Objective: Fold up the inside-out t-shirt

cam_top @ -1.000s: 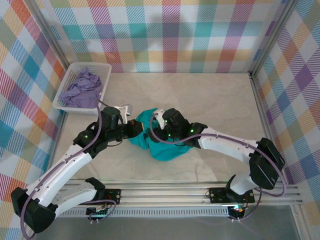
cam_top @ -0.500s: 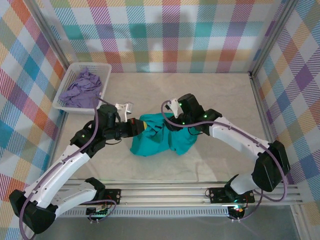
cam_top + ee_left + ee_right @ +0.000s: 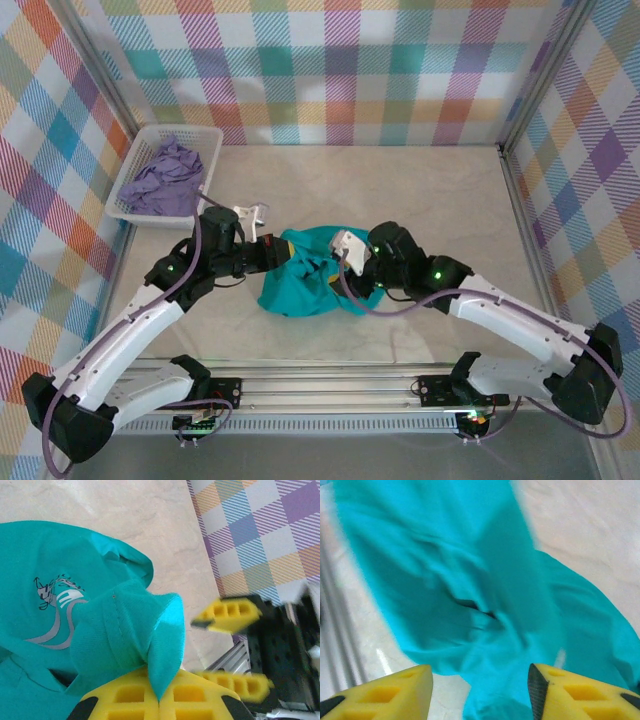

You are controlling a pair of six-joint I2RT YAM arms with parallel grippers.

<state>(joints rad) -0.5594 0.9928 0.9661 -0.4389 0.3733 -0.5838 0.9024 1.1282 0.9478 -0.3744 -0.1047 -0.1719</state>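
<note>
Both arms — the left arm (image 3: 130, 335) and the right arm (image 3: 520, 318) — have glossy white link shells between bulky black joint housings, and small green lights (image 3: 435, 271) glow on the black parts. A thin pale-purple cable (image 3: 196, 240) runs loosely along each. The fingers (image 3: 380, 690) are bright yellow blocks with moulded rectangular pockets and black corners.

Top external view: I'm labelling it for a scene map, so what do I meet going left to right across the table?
White basket → left fingers → teal t-shirt → right arm's elbow
</note>
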